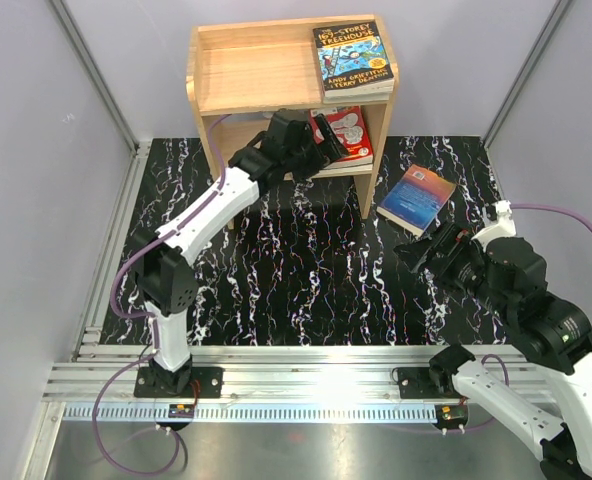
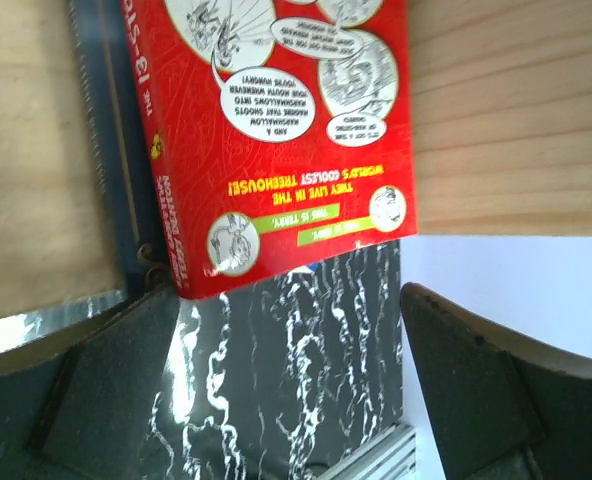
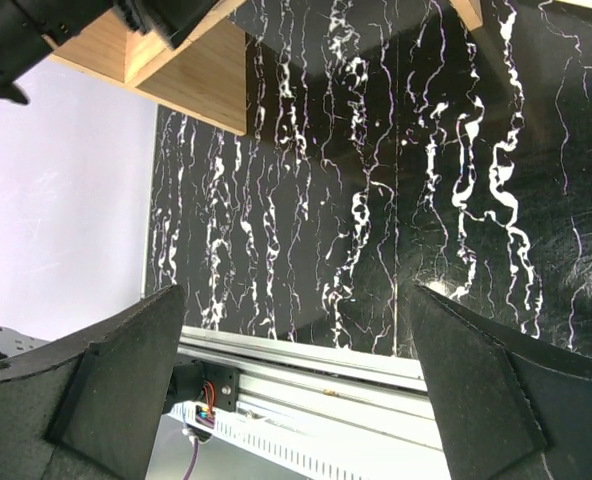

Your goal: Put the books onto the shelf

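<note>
Nearest, in front of the shelf (image 1: 256, 75), an aluminium rail (image 1: 306, 378) bounds the black marbled mat (image 1: 296, 270). A broad stretch of bare mat is left open between rail and shelf (white walls (image 1: 36, 150) close it in on either side of the shelf). In front of the shelf and to its right, the right gripper (image 1: 423, 252) is held above the mat, jaws spread wide with nothing between them. Just right of the shelf's right side panel, a blue-orange book (image 1: 417, 197) is seen lying on the mat, cover up. At the shelf's front, the left gripper (image 1: 324, 130) is reached toward the lower tier, jaws parted wide and grasping nothing. A red book (image 1: 351, 135) is lodged at the right of that tier, its near corner jutting past the shelf's front, just ahead of the fingers (image 2: 116, 370). Above, a blue Treehouse book (image 1: 353, 57) is laid flat at the right end of the rimmed top tier, and the wood to its left is uncovered.
</note>
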Motion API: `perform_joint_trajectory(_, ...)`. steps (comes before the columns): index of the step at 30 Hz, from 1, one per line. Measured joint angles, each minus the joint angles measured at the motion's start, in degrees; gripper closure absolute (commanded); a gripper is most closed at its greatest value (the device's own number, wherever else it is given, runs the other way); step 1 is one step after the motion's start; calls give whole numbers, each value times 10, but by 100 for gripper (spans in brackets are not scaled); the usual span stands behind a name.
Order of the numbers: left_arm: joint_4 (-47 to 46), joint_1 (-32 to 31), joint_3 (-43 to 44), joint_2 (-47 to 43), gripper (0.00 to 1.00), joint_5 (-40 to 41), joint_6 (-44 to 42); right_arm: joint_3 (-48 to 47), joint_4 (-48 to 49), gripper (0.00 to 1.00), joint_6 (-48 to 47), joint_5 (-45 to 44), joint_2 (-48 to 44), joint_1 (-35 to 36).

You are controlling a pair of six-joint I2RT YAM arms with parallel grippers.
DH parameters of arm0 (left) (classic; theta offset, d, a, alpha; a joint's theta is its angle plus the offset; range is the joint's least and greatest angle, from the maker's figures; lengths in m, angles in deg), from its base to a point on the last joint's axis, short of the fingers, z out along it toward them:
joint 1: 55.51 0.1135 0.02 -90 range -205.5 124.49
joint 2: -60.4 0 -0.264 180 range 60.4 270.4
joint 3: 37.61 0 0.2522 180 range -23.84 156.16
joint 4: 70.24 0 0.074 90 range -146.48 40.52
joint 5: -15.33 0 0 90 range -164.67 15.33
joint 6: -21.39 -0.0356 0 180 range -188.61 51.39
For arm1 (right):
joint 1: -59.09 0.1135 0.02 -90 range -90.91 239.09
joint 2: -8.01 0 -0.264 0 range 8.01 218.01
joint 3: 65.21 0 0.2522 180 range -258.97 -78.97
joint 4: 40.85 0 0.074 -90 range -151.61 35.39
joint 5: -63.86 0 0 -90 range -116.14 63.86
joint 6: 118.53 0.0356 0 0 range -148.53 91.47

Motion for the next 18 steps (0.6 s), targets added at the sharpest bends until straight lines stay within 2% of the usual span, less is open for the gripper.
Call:
perform_joint_trajectory(3, 42, -6, 10, 0, 1, 25, -43, 3, 0, 0, 0, 0, 0, 0)
perform_joint_trajectory(9, 63, -9, 5, -3, 1, 64, -97, 14, 0, 0, 0, -20, 0, 0)
perform_joint_trajectory(14, 64, -30, -85, -70, 1, 102, -125, 47, -5, 0, 11, -82, 22, 0)
perform_joint_trajectory(18, 34, -84, -153, -154, 1, 137, -163, 64, -3, 0, 19, -120, 106, -6)
